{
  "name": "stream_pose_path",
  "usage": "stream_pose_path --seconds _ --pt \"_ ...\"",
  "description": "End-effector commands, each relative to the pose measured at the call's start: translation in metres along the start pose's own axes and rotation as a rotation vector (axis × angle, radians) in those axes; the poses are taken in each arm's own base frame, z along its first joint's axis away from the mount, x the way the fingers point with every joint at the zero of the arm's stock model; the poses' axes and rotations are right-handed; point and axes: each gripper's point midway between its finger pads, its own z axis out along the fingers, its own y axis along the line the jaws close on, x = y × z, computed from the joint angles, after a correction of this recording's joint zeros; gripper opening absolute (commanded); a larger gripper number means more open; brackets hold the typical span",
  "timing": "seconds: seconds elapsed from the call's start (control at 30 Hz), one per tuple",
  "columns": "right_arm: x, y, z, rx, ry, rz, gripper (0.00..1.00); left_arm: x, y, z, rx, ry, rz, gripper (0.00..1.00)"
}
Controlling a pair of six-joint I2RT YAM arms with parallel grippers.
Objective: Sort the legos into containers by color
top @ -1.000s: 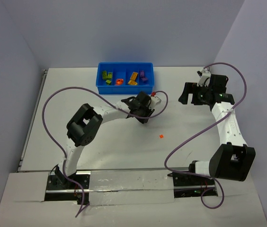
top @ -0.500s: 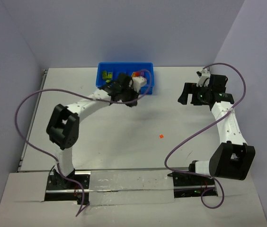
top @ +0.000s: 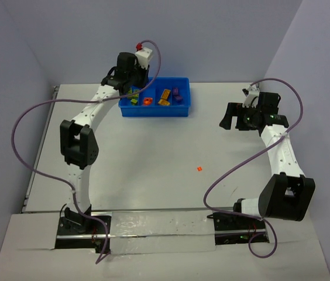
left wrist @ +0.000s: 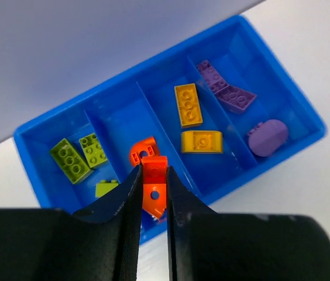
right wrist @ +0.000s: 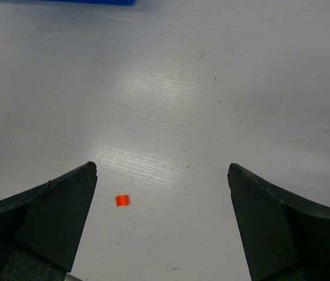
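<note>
The left gripper (left wrist: 153,173) is closed down to a narrow gap and pinches a small translucent orange-red brick (left wrist: 154,196) between its fingers. It hangs above the blue bin (left wrist: 115,123), which stands at the far side of the white surface (top: 153,175). In the left wrist view the held brick is over the second compartment from the left, close to that compartment's near wall.

That compartment already holds a curved orange-red piece (left wrist: 143,149). The leftmost one holds three olive-green bricks (left wrist: 70,161). The third holds two yellow-orange bricks (left wrist: 188,105), and the fourth holds three purple pieces (left wrist: 236,98).

The right gripper (right wrist: 162,168) is off to the right, well apart from the bin. Its fingers are spread wide and hold nothing. One tiny orange-red piece (right wrist: 121,200) lies alone on the surface between the two arms, just to the right of the right gripper's left finger in the right wrist view.
</note>
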Motion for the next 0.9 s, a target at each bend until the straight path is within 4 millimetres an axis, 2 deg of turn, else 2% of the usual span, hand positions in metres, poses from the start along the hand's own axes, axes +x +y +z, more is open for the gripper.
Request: stream_pose_path --seconds 0.0,0.17,0.37,0.47,0.53,0.67,0.8,0.87 --pt "-0.018 0.001 -0.006 0.002 -0.042 -0.007 1.00 0.007 0.015 0.035 -0.017 -0.016 -0.001 0.11" --pt "-0.017 0.000 -0.007 0.008 -0.039 -0.012 1.00 0.036 0.023 0.065 -0.040 0.031 0.014 0.12" --pt "-0.007 0.002 -0.005 -0.011 -0.012 -0.022 1.00 0.062 0.026 0.081 -0.038 0.072 0.022 0.15" --pt "-0.002 0.001 -0.004 -0.009 -0.001 -0.030 1.00 0.067 0.027 0.084 -0.042 0.081 0.023 0.22" --pt "-0.001 0.001 -0.005 -0.009 0.002 -0.032 1.00 0.065 0.027 0.084 -0.038 0.074 0.018 0.38" --pt "-0.002 0.005 -0.005 -0.019 0.003 -0.043 1.00 0.057 0.029 0.083 -0.050 0.059 0.017 0.58" --pt "0.003 0.010 -0.004 -0.037 0.020 -0.057 1.00 0.036 0.030 0.072 -0.054 0.025 0.018 0.63" --pt "0.011 0.013 -0.002 -0.050 0.047 -0.077 1.00 0.014 0.028 0.056 -0.041 -0.014 0.011 0.64"
